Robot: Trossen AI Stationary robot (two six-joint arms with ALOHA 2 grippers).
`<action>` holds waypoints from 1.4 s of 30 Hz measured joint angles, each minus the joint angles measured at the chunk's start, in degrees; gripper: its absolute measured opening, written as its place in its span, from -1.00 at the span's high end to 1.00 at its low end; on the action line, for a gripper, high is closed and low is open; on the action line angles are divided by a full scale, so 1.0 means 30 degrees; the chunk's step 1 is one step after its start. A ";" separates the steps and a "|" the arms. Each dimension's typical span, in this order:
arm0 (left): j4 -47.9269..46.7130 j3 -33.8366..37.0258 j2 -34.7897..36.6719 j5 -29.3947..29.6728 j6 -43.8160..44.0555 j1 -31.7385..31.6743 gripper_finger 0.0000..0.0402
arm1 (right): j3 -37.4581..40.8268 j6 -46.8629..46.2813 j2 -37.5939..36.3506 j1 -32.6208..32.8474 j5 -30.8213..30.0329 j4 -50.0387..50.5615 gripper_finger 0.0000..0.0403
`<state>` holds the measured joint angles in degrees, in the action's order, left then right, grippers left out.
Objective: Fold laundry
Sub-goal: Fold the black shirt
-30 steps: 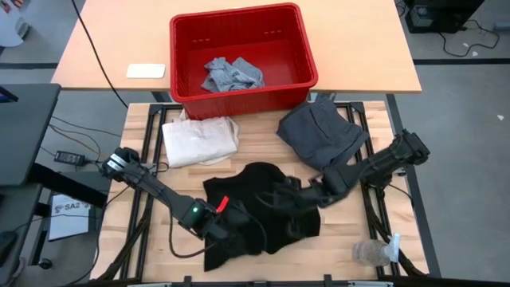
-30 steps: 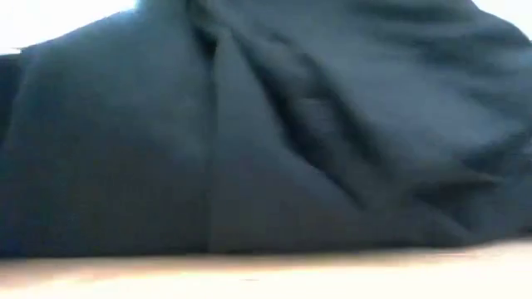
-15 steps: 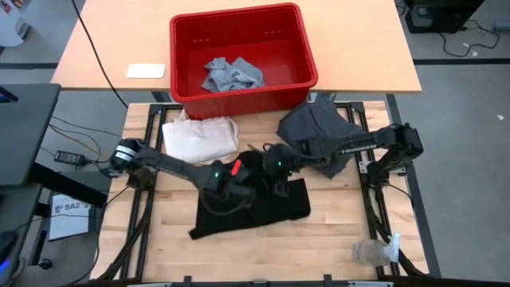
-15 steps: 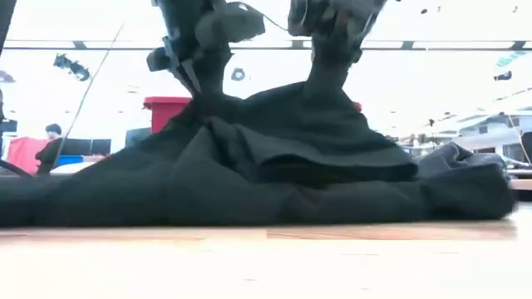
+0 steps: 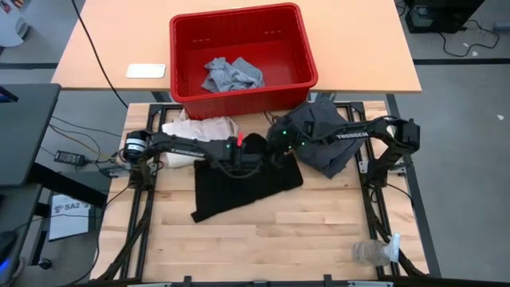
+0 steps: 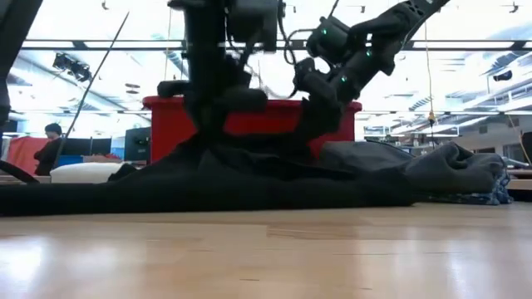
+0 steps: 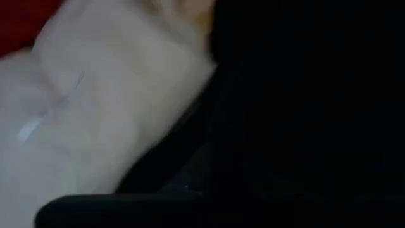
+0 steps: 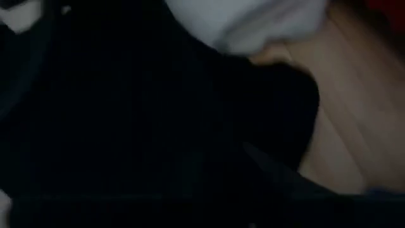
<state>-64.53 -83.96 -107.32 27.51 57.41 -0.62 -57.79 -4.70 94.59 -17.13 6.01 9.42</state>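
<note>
1. Left gripper [image 5: 249,156] raised at the far edge of the flat black cloth garment [image 5: 243,187]; fingers buried in dark fabric, nearly closed, grip impossible to tell.
2. Right gripper [image 5: 276,150] just beside the left one, at the same far edge; slightly open, hold likewise impossible to tell.
3. Black garment spread on the wooden slatted table [image 5: 319,231], reaching from both grippers toward the near side.
4. Crumpled dark grey cloth garment [image 5: 323,135] under the right arm, just beyond the right gripper.
5. Cream canvas bundle [image 5: 195,131] beside the left gripper, touching the black garment's far edge.
6. Red plastic bin [image 5: 239,48] beyond both grippers, with a light grey crumpled garment [image 5: 229,74] inside.
</note>
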 joint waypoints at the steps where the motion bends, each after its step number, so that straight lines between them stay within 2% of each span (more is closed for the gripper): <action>1: -0.0258 0.0005 -0.0230 -0.0161 0.0200 -0.0271 0.72 | 0.0079 -0.0116 0.0000 -0.0188 0.0016 0.0201 0.39; 6: -0.1050 0.0022 -0.1364 -0.0704 0.0351 -0.1361 0.42 | 0.0186 -0.2584 -0.0045 -0.0798 -0.1316 0.2067 -0.15; 8: -0.0972 0.0029 -0.1643 -0.0799 0.0350 -0.1562 0.31 | 0.0193 -0.3695 -0.0104 -0.0777 -0.1278 0.2792 -0.28; 10: -0.0764 0.0029 -0.1728 -0.0890 0.0355 -0.1650 0.22 | 0.0240 -0.3983 -0.0117 -0.0246 -0.0394 0.2652 -0.35; 14: 0.0036 0.0022 -0.1664 -0.1011 0.0445 -0.1615 0.08 | 0.0976 -0.3786 -0.0138 0.1712 0.0205 0.2111 -0.32; 20: -0.0342 -0.0036 0.0005 -0.1067 0.0995 -0.0592 -0.02 | 0.3310 -0.4696 -0.0065 0.3940 -0.1635 -0.0473 -0.15; 27: -0.2065 -0.0044 0.1806 -0.1060 0.4594 0.1818 -0.02 | 0.6102 -0.6995 -0.0223 0.5728 -0.1176 -0.1418 -0.01; 35: -0.1400 -0.0022 0.1956 -0.1379 0.9903 0.5731 -0.02 | 0.6601 -1.0428 -0.1861 1.0252 -0.0195 -0.0728 0.01; 37: -0.0590 -0.0030 0.1956 -0.1333 1.0510 0.6852 -0.02 | 0.6638 -1.1721 -0.2511 1.1310 -0.0839 -0.0285 0.01; 42: 0.1266 -0.0410 0.1945 -0.0549 1.0897 0.9124 -0.02 | 0.6634 -1.3684 -0.4284 1.3973 -0.3905 -0.0811 0.01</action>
<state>-60.73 -85.19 -101.48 25.87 90.10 26.75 -37.89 -45.75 81.73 24.79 -5.71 6.99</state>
